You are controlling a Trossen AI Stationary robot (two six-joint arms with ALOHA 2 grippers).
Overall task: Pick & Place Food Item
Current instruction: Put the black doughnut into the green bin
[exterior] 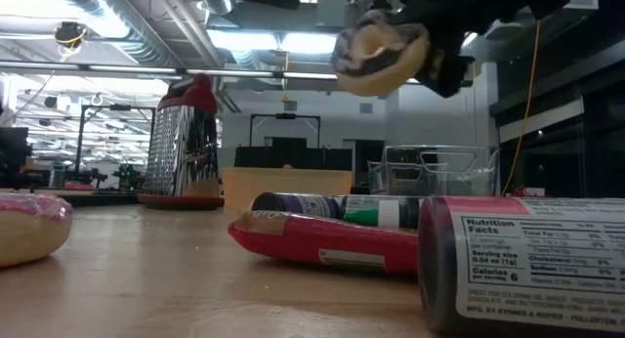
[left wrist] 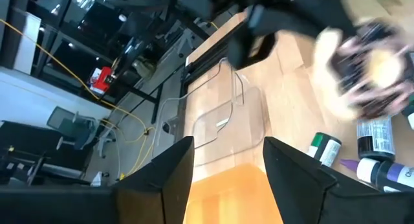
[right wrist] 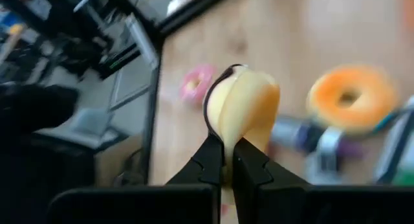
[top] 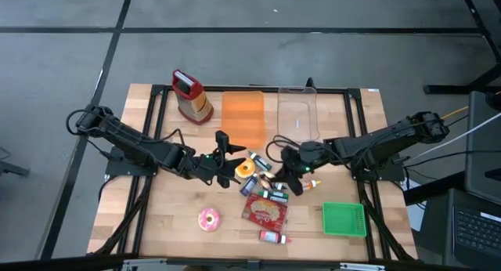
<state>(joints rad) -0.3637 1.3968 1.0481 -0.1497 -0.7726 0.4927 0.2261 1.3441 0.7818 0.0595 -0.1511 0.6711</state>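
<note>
Pinched in mid-air: the right gripper [right wrist: 228, 160] clamps its fingers on the rim of a pale, chocolate-topped doughnut [right wrist: 242, 111] — soft, light and easily squashed, so a gentle hold on the edge looks the safest. It hangs above the desk [top: 176, 212], over the clutter of bottles. Near it, the left gripper [left wrist: 226, 162] stands with fingers apart, holding nothing. Farther off on the desk lie an orange doughnut [right wrist: 352, 98] and a pink one [right wrist: 195, 81] — untouched.
</note>
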